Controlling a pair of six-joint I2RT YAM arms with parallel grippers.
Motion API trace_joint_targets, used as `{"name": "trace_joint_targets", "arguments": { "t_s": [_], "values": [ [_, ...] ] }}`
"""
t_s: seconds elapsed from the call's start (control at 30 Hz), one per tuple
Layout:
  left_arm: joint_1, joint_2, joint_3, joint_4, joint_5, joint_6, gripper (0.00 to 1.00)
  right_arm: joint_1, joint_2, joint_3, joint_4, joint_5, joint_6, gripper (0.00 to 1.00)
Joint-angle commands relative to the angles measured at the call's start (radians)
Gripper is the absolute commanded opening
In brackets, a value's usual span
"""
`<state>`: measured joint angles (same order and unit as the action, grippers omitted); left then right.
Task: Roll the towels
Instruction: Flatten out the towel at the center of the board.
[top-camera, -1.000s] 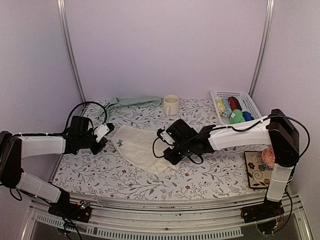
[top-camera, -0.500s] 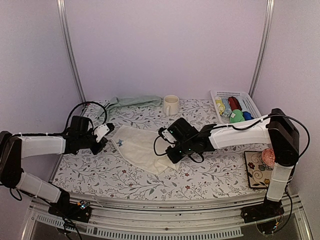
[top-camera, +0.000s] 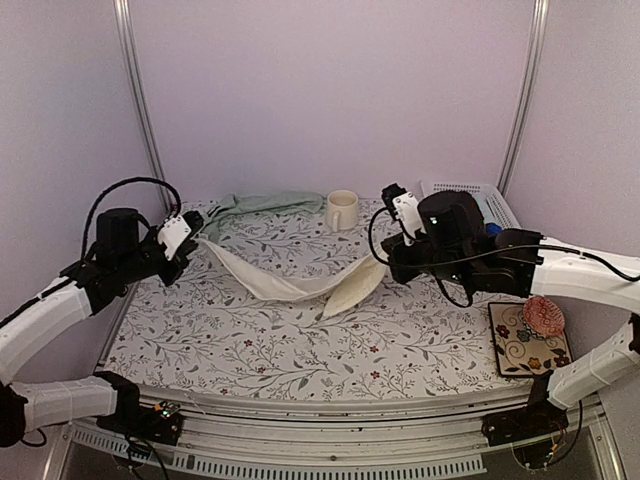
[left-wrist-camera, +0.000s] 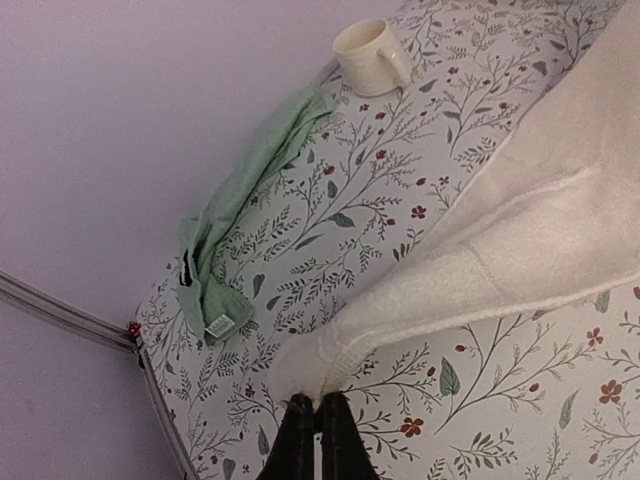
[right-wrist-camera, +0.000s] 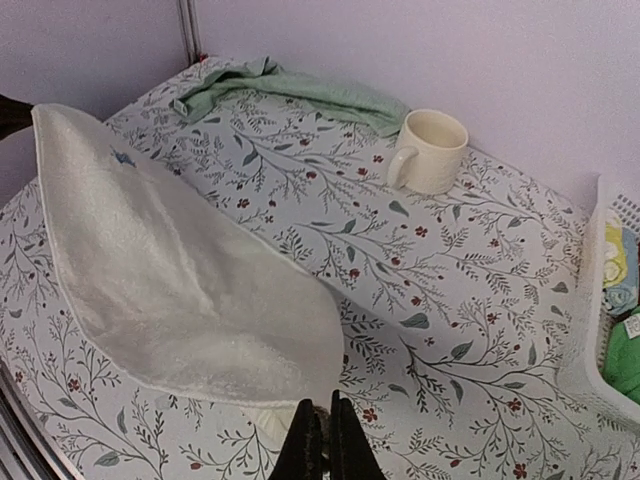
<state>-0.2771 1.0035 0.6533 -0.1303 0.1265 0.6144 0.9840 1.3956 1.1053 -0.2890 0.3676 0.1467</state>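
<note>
A cream mug (top-camera: 342, 210) stands upright near the far edge of the surface (top-camera: 250, 350), close to the back wall. The surface is covered with a white cloth printed with grey-green sprigs and small red flowers. A white slotted basket (top-camera: 462, 187) sits in the far right corner, partly hidden. The right wrist view shows a soft yellow item (right-wrist-camera: 612, 255) and a green one (right-wrist-camera: 625, 358) inside it. At the near right lies a square patterned tile (top-camera: 520, 347), with a pink ribbed, shell-like piece (top-camera: 545, 316) resting on its far corner. Two metal poles (top-camera: 140, 100) rise against the lilac walls.
</note>
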Motion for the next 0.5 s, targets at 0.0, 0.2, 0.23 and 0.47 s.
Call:
{"name": "trace_joint_targets", "arguments": {
  "t_s": [0.0,0.2,0.23,0.47],
  "values": [
    [0.010,-0.168,0.057,-0.163,0.031,0.016,0.00,0.079,-0.150,-0.041,-0.031,0.166,0.017,0.02],
    [0.012,-0.417,0.090,-0.334,0.099,0.013,0.00,0.272,-0.277,-0.051,-0.061,0.333,0.040,0.02],
    [0.011,-0.456,0.094,-0.356,0.109,0.010,0.00,0.294,-0.288,-0.048,-0.066,0.360,0.043,0.02],
    [0.010,-0.477,0.073,-0.433,0.109,-0.044,0.00,0.306,-0.217,-0.014,-0.144,0.543,0.113,0.02]
  ]
}}
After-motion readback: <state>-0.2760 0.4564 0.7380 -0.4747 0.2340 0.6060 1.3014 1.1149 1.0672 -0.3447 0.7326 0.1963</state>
